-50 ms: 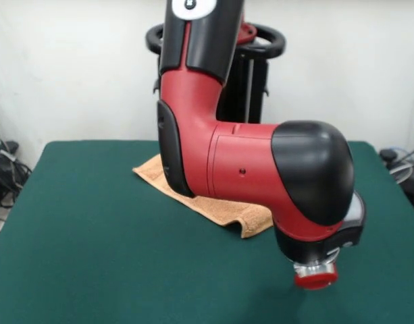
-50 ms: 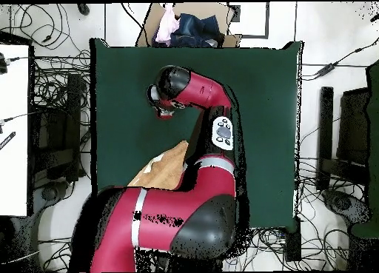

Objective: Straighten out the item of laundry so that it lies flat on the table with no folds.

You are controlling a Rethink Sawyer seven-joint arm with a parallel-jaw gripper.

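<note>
From the front, my arm (image 1: 261, 169) crosses over the towel (image 1: 223, 210), whose near corner is folded over on the table (image 1: 85, 229), so it needs flattening. From overhead, my gripper (image 2: 164, 111) hangs beyond the towel (image 2: 166, 169); I cannot tell its state.

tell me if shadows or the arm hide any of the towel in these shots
Front view: even, soft light, no glare; the arm covers the middle of the towel, leaving a corner either side, and casts a faint shadow on the table. Overhead view: the arm hides most of the towel.
</note>
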